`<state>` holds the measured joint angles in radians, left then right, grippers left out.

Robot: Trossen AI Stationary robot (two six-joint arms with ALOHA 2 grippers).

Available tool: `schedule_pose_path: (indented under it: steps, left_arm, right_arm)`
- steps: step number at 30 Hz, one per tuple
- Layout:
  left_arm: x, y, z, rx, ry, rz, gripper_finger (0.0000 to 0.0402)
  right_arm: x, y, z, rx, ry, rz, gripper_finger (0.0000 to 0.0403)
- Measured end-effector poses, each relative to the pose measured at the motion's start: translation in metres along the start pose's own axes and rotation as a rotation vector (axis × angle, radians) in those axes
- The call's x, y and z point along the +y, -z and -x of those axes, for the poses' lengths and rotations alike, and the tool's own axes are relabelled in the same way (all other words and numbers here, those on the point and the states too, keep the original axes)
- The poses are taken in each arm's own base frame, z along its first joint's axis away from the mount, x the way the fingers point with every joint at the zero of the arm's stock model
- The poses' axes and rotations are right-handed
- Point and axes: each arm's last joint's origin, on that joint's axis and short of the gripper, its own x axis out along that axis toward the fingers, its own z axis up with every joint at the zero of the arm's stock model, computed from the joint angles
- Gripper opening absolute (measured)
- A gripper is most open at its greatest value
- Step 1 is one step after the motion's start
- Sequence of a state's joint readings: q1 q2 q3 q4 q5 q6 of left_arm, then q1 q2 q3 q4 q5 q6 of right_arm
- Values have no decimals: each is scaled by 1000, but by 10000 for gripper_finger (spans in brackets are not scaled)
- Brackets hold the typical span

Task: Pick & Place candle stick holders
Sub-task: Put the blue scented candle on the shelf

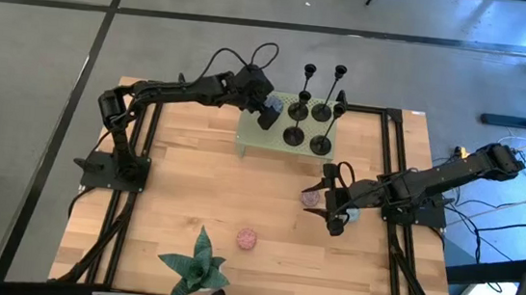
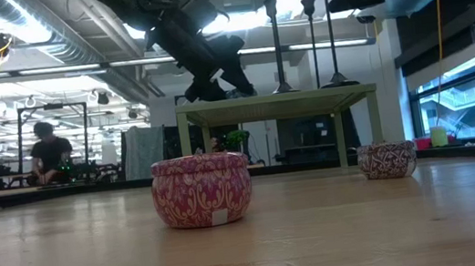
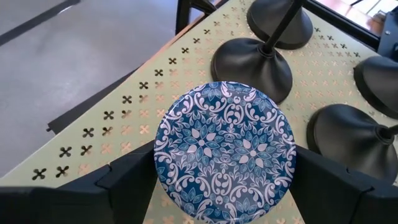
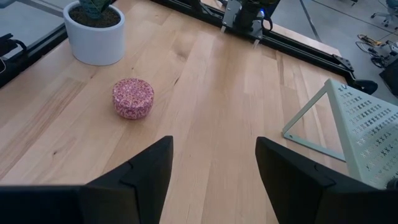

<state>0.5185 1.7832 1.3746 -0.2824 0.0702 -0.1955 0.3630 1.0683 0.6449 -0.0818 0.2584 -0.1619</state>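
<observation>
Several black candle stick holders [image 1: 309,123] stand by their round disc bases on a pale green perforated stand [image 1: 249,138] at the table's far middle; their bases [image 3: 252,62] show beside my left gripper [image 3: 224,186]. That gripper [image 1: 268,112] is over the stand's left part, shut on a round blue-and-white patterned tin [image 3: 224,149]. My right gripper [image 1: 334,211] hangs open over the table's right middle with nothing between its fingers [image 4: 214,180]. My left gripper pinches the blue tin by its round side wall [image 3: 163,163], one finger on each side, the patterned lid facing up. The fingers [image 3: 127,183] slant down from the table's left. Whether the tin's underside rests on the stand I cannot tell.
A pink patterned tin [image 1: 311,198] lies just left of my right gripper, and another pink tin [image 1: 246,239] lies nearer the front. A pale tin [image 1: 352,212] sits under the right arm. A green plant in a white pot [image 1: 195,267] stands at the near edge.
</observation>
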Motion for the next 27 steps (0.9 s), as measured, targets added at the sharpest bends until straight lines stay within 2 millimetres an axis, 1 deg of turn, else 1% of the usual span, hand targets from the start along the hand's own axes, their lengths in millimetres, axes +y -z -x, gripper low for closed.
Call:
schedule_pose_path:
  steps: [6, 27]
  left_arm:
    - [1, -1, 0, -20, -46, 7, 318]
    - [0, -1, 0, -18, -39, 7, 318]
  right_arm:
    - [0, 1, 0, 15, 1, 4, 232]
    - [0, 2, 0, 17, 0, 6, 232]
